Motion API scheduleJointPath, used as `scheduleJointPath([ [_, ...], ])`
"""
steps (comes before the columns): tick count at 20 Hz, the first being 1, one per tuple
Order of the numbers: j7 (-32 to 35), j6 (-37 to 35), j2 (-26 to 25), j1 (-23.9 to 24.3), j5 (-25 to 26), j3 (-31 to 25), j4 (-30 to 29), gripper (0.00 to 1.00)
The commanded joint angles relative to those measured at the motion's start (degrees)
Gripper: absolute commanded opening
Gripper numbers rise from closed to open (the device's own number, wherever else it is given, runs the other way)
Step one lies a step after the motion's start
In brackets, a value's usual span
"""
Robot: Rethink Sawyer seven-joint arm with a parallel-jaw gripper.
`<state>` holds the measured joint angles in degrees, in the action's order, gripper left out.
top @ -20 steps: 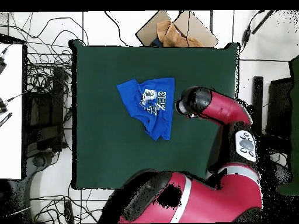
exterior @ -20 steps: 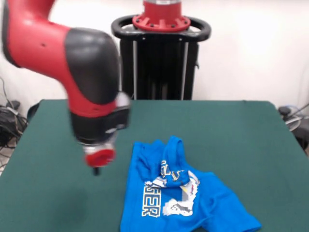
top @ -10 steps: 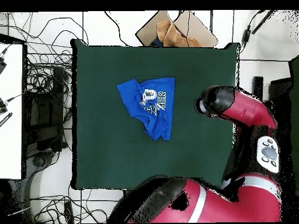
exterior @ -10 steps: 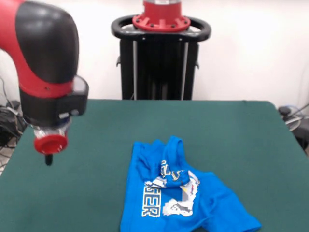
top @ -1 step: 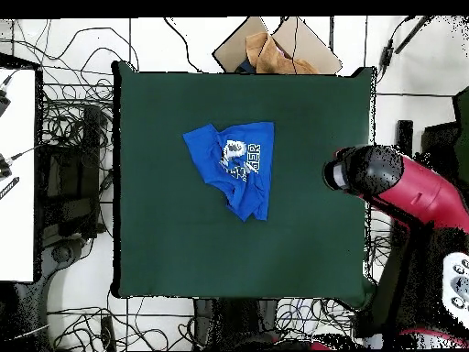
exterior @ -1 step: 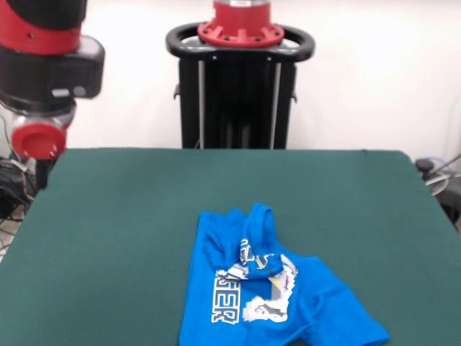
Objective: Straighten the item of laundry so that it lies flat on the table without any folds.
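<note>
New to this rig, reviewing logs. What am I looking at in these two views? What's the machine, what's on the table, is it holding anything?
It is a red and black robot arm with a gripper at its end. One picture faces the robot across the table; the other looks straight down, robot base at the bottom. On the green table lies a blue T-shirt, crumpled, with part of it folded over its white print. The arm is off to the table's side, well apart from the shirt, so it holds nothing of it. Whether the gripper is open or shut cannot be told.
</note>
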<state>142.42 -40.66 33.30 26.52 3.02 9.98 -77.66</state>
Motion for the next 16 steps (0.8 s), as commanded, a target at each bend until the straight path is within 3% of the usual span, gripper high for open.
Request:
scheduleJointPath([
  [1, -3.0, -4.5, -0.7, 0.0, 0.2, -5.3, -4.7, 0.00],
  [16, -0.8, -3.4, -5.7, -1.0, 0.2, -5.5, -1.4, 0.00],
])
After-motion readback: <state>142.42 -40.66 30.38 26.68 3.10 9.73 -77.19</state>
